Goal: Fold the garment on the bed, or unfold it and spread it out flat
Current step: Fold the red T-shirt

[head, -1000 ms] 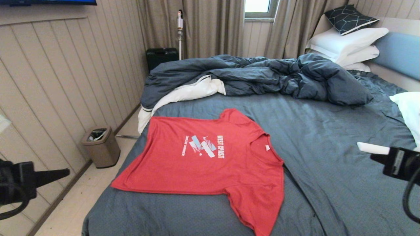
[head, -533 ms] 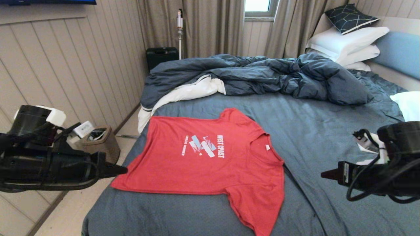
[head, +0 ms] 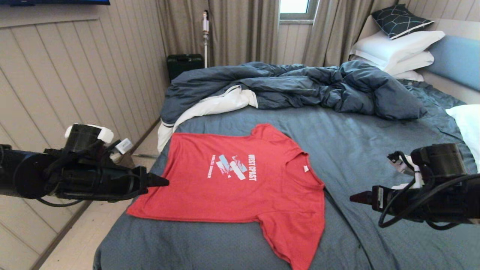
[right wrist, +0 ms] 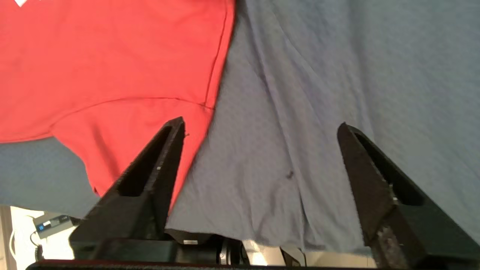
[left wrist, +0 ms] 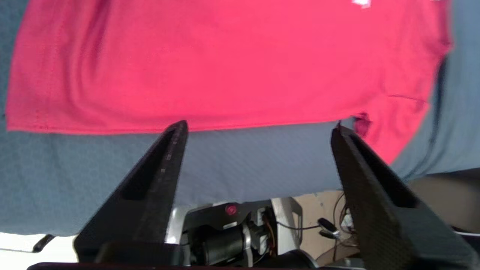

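Lying flat, garment (head: 240, 187) on bed (head: 375, 150), left pincer (left wrist: 258, 127) spread, right pincer (right wrist: 260, 127) spread

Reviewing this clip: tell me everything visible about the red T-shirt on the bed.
The red T-shirt is short-sleeved, in thin soft-looking knit, with white "WEST COAST" lettering, a white and light-blue chest graphic and a small white neck label. It lies spread flat, print up, on the slate-blue sheet of the bed, collar toward the robot's right, one sleeve pointing at the near edge. Only the sheet touches it; both open claws, left claw and right claw, hover clear.
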Motion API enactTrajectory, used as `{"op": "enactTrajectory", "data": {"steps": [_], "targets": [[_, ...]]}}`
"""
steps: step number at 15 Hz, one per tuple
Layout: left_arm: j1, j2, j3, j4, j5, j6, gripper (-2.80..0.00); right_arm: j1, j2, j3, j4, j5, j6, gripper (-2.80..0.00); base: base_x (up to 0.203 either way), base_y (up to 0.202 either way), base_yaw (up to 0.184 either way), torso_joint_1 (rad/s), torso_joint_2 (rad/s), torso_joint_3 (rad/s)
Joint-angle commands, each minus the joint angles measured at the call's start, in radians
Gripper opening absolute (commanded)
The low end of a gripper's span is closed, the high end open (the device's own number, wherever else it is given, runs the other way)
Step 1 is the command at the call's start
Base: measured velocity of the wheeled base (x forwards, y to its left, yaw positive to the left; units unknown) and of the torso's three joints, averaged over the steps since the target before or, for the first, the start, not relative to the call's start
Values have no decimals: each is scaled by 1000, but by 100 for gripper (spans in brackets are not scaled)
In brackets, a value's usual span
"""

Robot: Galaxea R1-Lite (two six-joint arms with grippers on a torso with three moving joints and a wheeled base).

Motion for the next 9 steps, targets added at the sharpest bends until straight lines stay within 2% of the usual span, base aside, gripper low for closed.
{"op": "enactTrajectory", "data": {"steps": [1, 3, 6, 9], "targets": [[-9, 70, -18, -1, 2, -1, 0, 18, 50, 3, -14, 0, 2, 0, 0, 0, 0, 0, 0, 0], [-10, 100, -27, -4, 3, -2, 0, 50, 96, 9, -43, 0, 5, 0, 0, 0, 0, 0, 0, 0], [-10, 106, -4, -66, 7, -3, 0, 97, 163, 2, -101, -3, 29, 0, 0, 0, 0, 0, 0, 0], [-10, 116, 16, -109, 54, -5, 0, 122, 208, -8, -126, -4, 49, 0, 0, 0, 0, 0, 0, 0]]}}
